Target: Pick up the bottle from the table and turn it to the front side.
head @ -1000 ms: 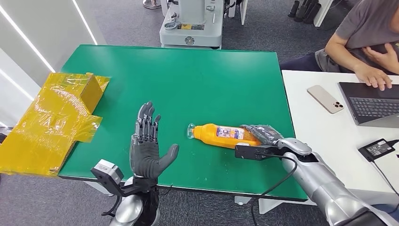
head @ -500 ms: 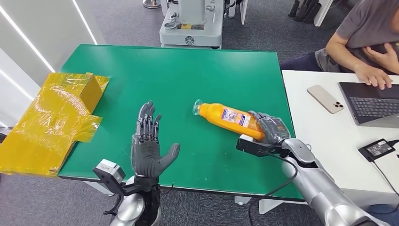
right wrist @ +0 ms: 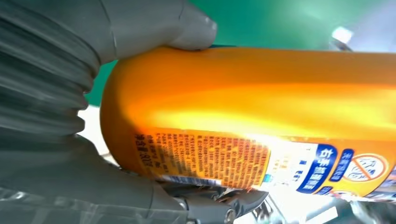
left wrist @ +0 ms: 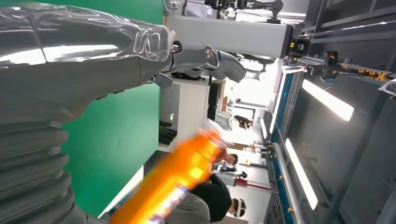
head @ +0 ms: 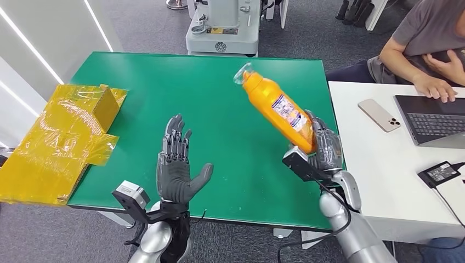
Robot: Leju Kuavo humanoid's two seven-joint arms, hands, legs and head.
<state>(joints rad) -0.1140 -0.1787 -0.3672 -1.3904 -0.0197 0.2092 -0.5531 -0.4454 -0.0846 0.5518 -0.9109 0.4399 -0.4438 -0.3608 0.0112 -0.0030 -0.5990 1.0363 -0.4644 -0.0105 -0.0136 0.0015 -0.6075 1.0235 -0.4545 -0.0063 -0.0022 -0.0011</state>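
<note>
My right hand (head: 323, 147) grips the base of an orange bottle (head: 276, 108) with a white and blue label, held off the green table (head: 230, 93) and tilted, cap end up and away to the left. In the right wrist view the bottle (right wrist: 261, 116) lies across the picture with my thumb (right wrist: 154, 23) pressed on its side. My left hand (head: 175, 167) stands over the table's near edge, fingers pointing up, and apart, holding nothing. In the left wrist view the bottle (left wrist: 173, 182) appears blurred beyond my thumb (left wrist: 140, 51).
A crumpled yellow plastic sheet over a box (head: 66, 137) lies at the table's left edge. To the right stands a white desk (head: 378, 159) with a phone (head: 379, 115), a laptop (head: 433, 118) and a person (head: 427, 44) typing. A grey machine base (head: 222, 33) stands behind the table.
My right hand has lifted the bottle off the table and swung it from lying flat to steeply tilted, cap end up. The left hand has barely moved.
</note>
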